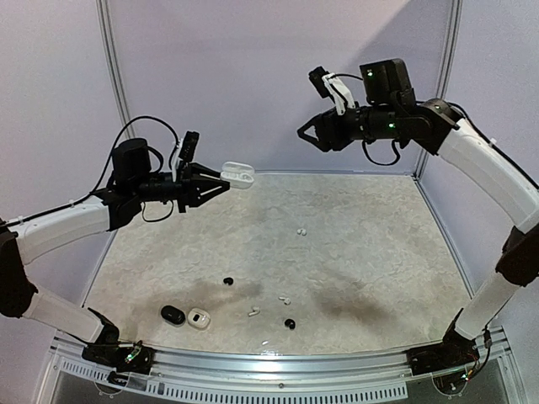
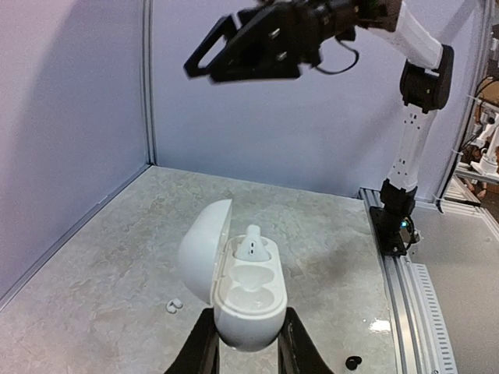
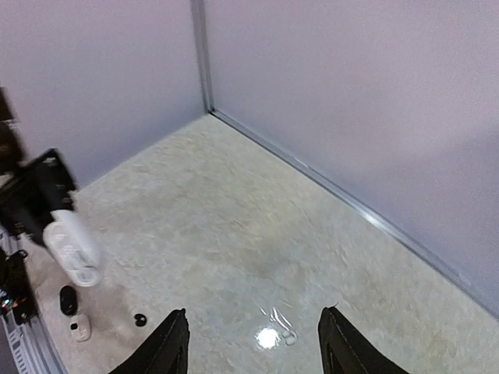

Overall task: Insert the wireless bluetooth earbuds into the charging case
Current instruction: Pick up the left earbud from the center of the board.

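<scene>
My left gripper (image 1: pixel 221 181) is shut on an open white charging case (image 1: pixel 237 174) and holds it high above the table. In the left wrist view the case (image 2: pixel 245 300) sits between my fingers (image 2: pixel 204 351) with its lid swung left. One white earbud (image 2: pixel 253 243) sits in the far slot and the near slot is empty. My right gripper (image 1: pixel 305 133) is open and empty, raised high at the back right. Loose white earbuds (image 1: pixel 300 231) (image 1: pixel 284 299) (image 1: pixel 253 311) and black earbuds (image 1: pixel 228 280) (image 1: pixel 290 323) lie on the table.
A closed black case (image 1: pixel 173 314) and a small white case (image 1: pixel 199 319) lie near the front left. In the right wrist view a white earbud (image 3: pixel 288 337) lies below my open gripper (image 3: pixel 253 343). Walls enclose the back and sides.
</scene>
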`<state>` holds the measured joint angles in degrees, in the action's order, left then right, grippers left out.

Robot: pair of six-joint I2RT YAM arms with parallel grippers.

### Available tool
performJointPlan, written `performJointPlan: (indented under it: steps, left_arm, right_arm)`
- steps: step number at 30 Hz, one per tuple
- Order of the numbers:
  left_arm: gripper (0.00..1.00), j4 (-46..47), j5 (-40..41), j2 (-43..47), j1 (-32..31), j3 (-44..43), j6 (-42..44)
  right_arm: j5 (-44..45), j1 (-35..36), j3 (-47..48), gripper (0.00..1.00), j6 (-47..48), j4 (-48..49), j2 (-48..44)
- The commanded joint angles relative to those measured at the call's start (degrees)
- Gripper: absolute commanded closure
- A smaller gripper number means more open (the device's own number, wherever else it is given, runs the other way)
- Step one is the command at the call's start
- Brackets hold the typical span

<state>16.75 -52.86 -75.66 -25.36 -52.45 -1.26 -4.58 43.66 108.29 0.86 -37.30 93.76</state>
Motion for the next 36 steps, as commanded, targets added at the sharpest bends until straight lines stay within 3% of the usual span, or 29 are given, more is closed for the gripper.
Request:
performJointPlan:
  steps: [1, 8, 12, 23, 36]
  left_arm:
    - [1.00, 1.08, 1.87, 0.22, 1.27, 1.26, -1.54]
    - [1.00, 0.61, 2.30, 0.44, 2.03, 1.39, -0.61]
    - [1.00, 0.61, 2.19, 0.13, 2.68, 1.21, -0.19]
    - [1.00, 1.00, 1.61, -1.09, 3.17, 0.35, 0.92]
    - [1.00, 0.64, 1.45, -0.99, 3.30, 0.34, 1.74]
  right_arm:
    - [3.98, -4.57, 0.17, 0.43, -11.70, -6.70, 10.66]
    - [8.77, -6.28, 13.64, 0.59, -13.71, -19.55, 34.10]
    - [9.89, -6.56, 14.70, 0.64, -15.56, -18.42, 41.32]
    - [9.39, -6.66, 14.93, 0.69, -17.29, -13.77, 47.86]
    - [7.97, -6.58, 12.44, 0.75, -15.92, -14.16, 48.35]
